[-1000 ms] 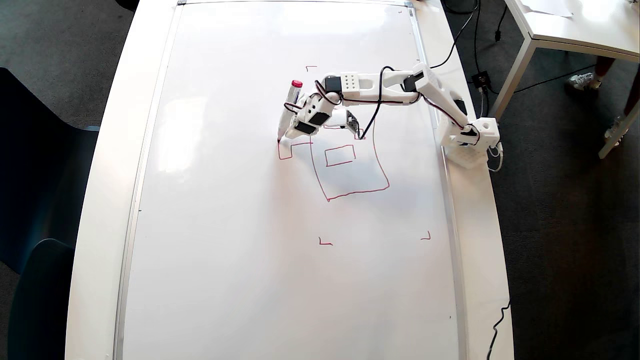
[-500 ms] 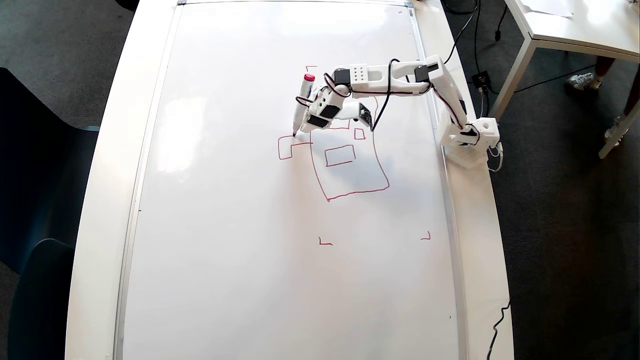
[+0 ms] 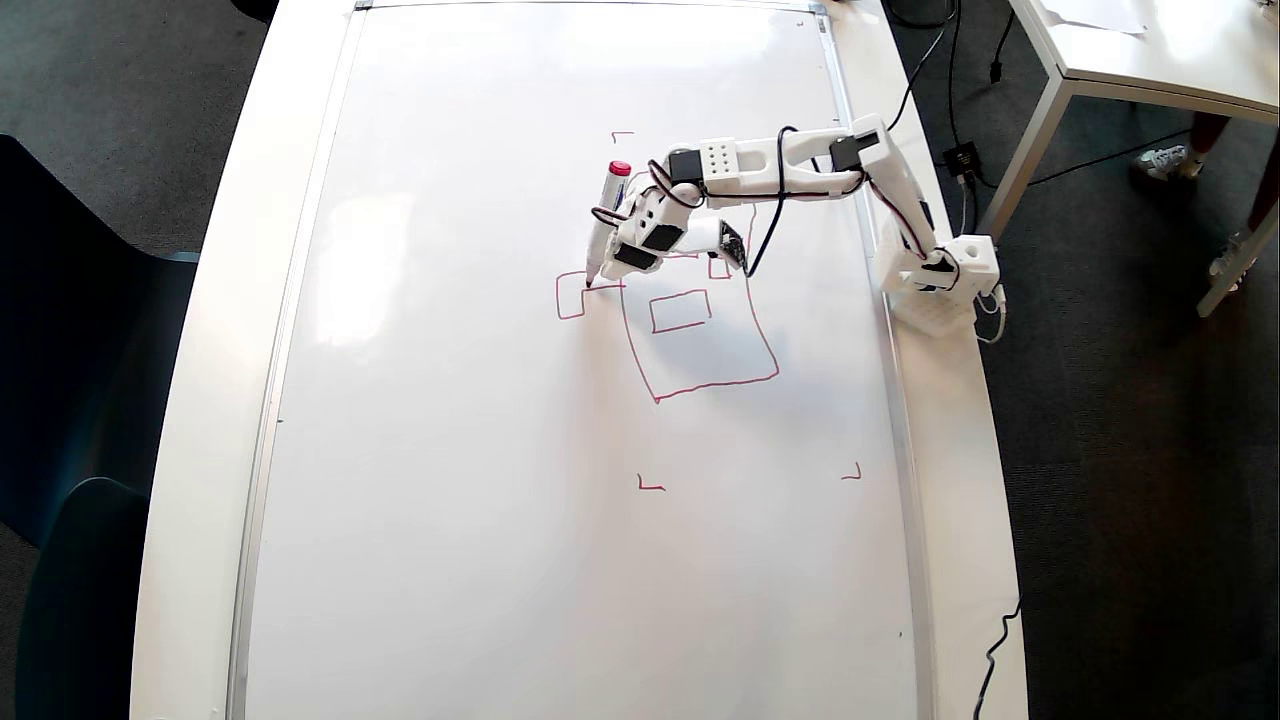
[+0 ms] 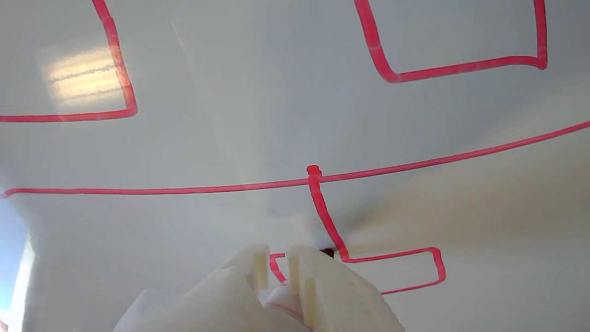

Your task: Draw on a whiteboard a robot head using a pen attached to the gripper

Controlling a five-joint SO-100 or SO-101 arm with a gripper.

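Since half a second ago, the pen (image 3: 606,226) tip is moving over the robot head (image 3: 668,310) side box on the whiteboard (image 3: 480,450), overhead. Wrist view: the claw (image 4: 276,260) is gripping the pen, tips narrowly apart, over red lines.

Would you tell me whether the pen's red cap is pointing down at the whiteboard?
No, the pen has its red cap uppermost and its dark tip down on the whiteboard.

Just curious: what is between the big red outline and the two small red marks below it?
Overhead, only bare whiteboard lies between the robot head and the corner marks.
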